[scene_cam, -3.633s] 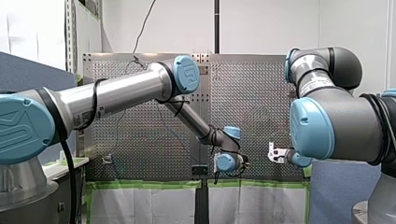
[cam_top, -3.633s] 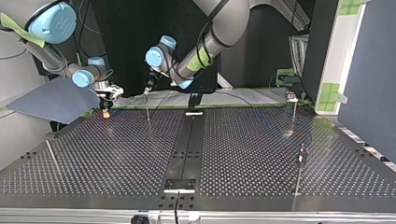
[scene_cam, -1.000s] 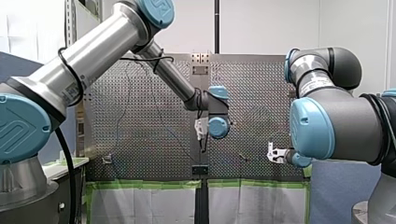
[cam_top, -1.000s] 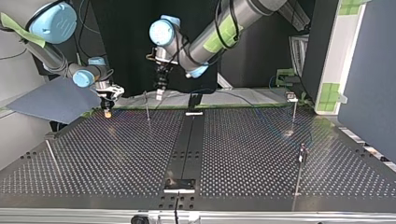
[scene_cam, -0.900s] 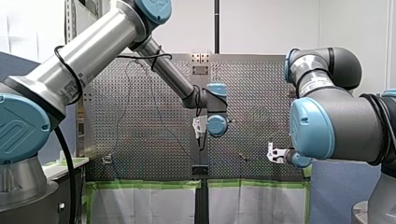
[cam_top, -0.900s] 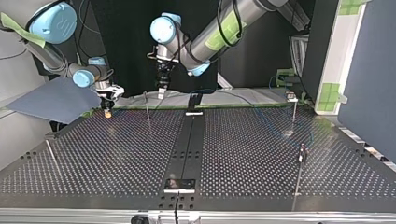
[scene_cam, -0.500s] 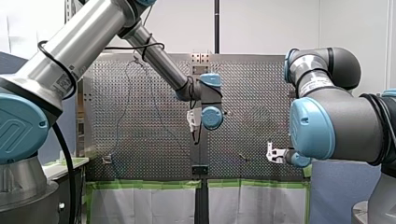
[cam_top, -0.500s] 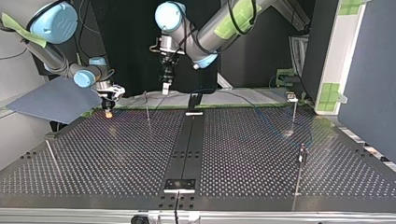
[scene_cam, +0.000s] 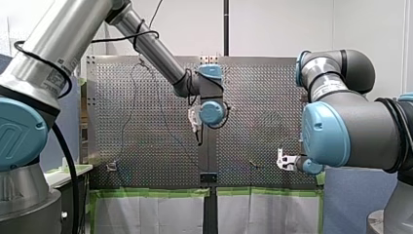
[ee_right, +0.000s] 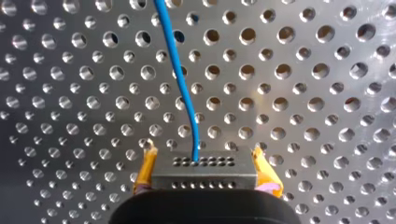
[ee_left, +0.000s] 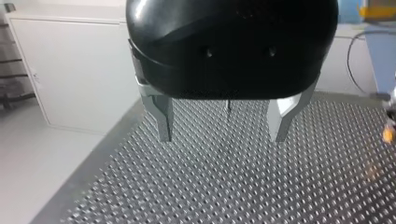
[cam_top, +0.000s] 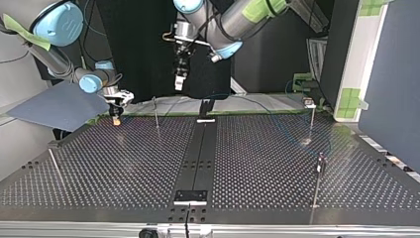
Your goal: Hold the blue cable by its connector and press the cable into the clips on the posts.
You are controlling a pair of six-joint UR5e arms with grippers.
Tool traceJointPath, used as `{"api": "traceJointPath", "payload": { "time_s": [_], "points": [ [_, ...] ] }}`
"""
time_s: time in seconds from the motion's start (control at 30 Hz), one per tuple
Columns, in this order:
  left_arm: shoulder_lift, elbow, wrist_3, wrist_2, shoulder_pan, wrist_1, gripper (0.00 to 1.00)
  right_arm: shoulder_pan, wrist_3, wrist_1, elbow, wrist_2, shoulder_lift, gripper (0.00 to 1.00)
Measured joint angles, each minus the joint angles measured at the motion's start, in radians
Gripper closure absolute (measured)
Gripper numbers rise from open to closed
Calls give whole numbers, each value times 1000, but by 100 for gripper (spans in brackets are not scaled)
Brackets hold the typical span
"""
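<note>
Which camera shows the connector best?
Right wrist view: the connector sits between my right claw's yellow pads, blue cable leaving it. The top view shows that claw only small; in the front and left wrist views I cannot make out the connector.

I see a perforated table (cam_top: pixel 124 163) divided by a black centre strip (cam_top: pixel 197 153). Green tape (scene_cam: pixel 146 193) runs along its lower edge in the front view. A blue-grey sheet (cam_top: pixel 54 106) sits at the top view's left. A white cabinet (ee_left: pixel 74 70) stands beside the table.
</note>
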Motion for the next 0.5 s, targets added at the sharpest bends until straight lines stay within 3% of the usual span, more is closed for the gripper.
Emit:
{"api": "traceJointPath", "payload": {
  "time_s": [0.33, 0.5],
  "points": [
    [100, -100, -33, 2, -16, 7, 0, 4, 1, -1, 0, 1, 0, 100],
    [154, -154, -48, 11, -14, 46, 0, 5, 2, -2, 0, 0, 0, 100]
  ]
}}
